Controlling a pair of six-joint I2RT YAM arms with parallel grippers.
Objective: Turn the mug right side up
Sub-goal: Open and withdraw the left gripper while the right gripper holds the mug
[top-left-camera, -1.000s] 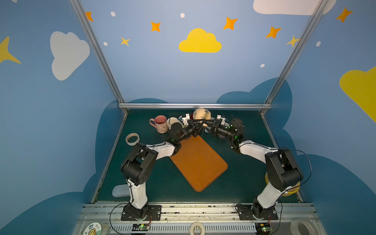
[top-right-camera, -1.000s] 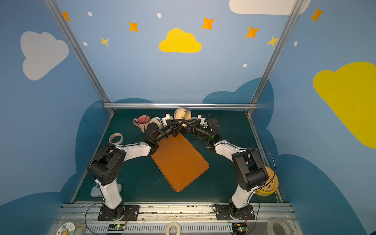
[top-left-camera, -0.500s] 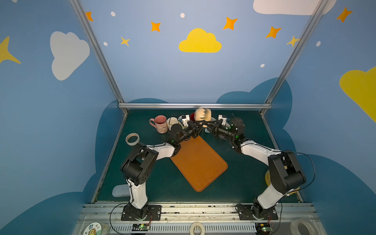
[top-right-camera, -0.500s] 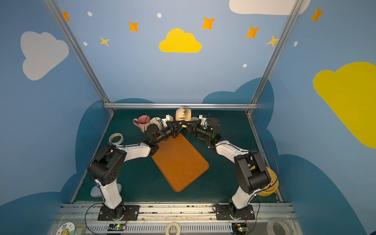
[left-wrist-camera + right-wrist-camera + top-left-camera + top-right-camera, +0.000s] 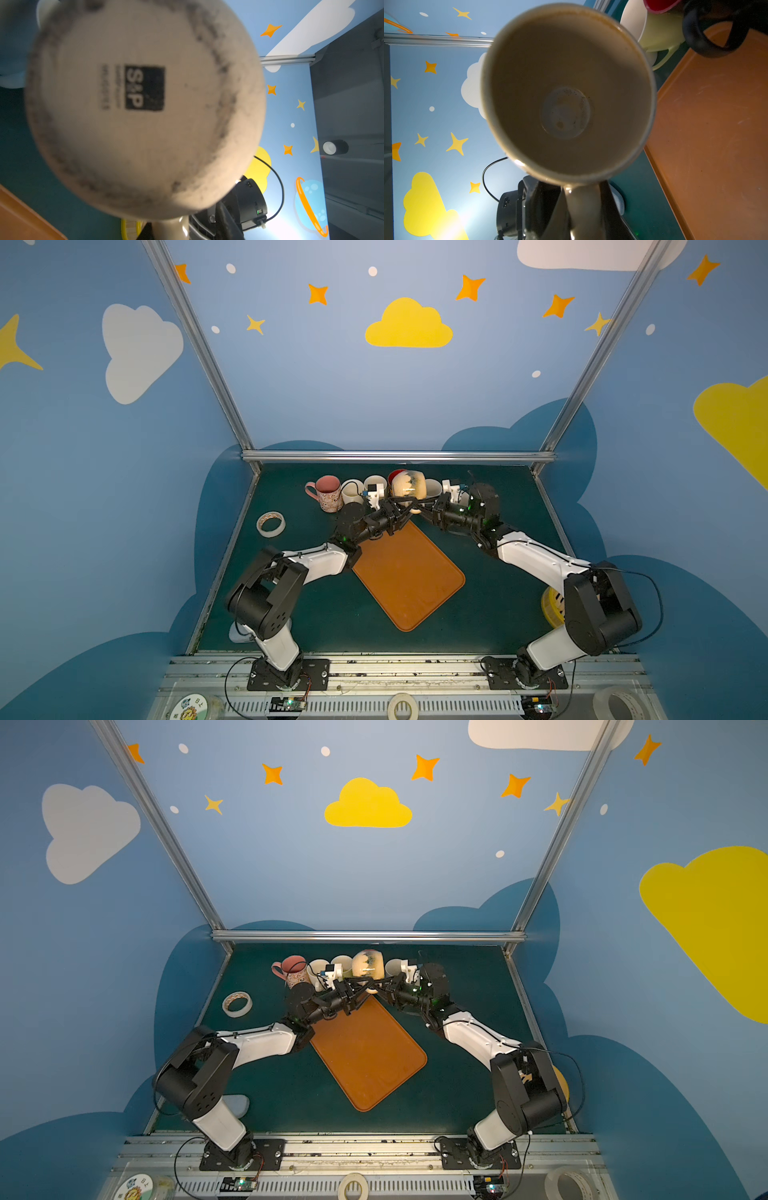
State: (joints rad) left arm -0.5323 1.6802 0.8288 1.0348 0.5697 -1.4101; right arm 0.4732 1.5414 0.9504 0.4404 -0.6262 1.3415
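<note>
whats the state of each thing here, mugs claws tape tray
beige mug, in the air, on its side, not yet upright
right claw, shut on the beige mug's handle
left claw, by the mug's base, grip unclear
pink mug, upright
tape roll, lying flat
orange tray, lying flat

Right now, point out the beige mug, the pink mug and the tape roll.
beige mug (image 5: 409, 488): in a top view, on its rounded side wall.
pink mug (image 5: 329, 497): in a top view, on its patterned side wall.
tape roll (image 5: 271, 532): in a top view, on its near outer wall.
</note>
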